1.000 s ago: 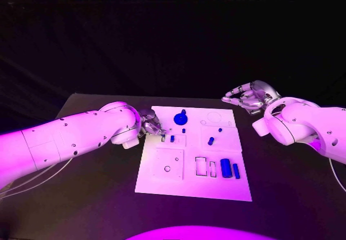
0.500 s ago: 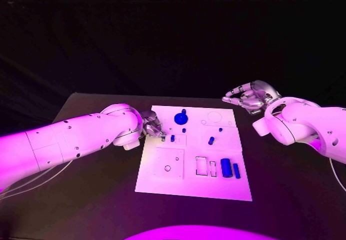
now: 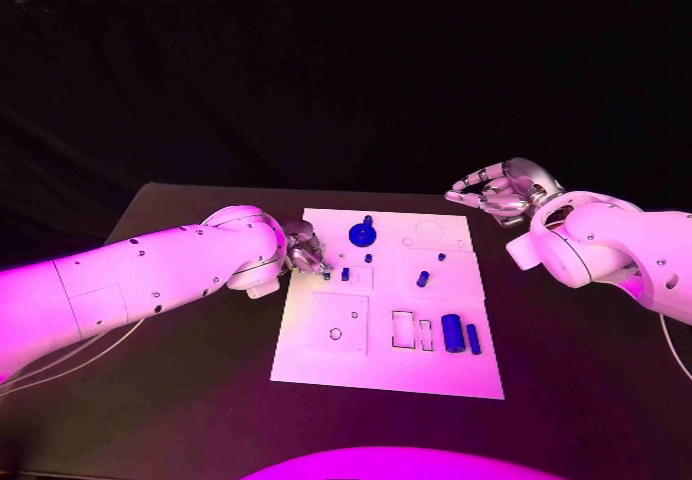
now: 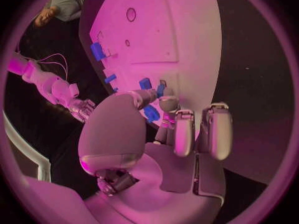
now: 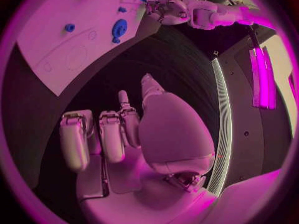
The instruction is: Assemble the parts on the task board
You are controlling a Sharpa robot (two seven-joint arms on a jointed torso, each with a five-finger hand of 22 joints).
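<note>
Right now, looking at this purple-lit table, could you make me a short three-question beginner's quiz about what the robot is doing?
1. True or false: the right silver hand rests on the white task board.
2. Which hand is at the board's edge, beside a small blue peg? A) left B) right
3. Fill in: the round blue disc part lies near the board's ____ edge, far or near from the robot.

Key: 1 false, it hovers off the board with nothing in it; 2 A, the left silver hand; 3 far.
</note>
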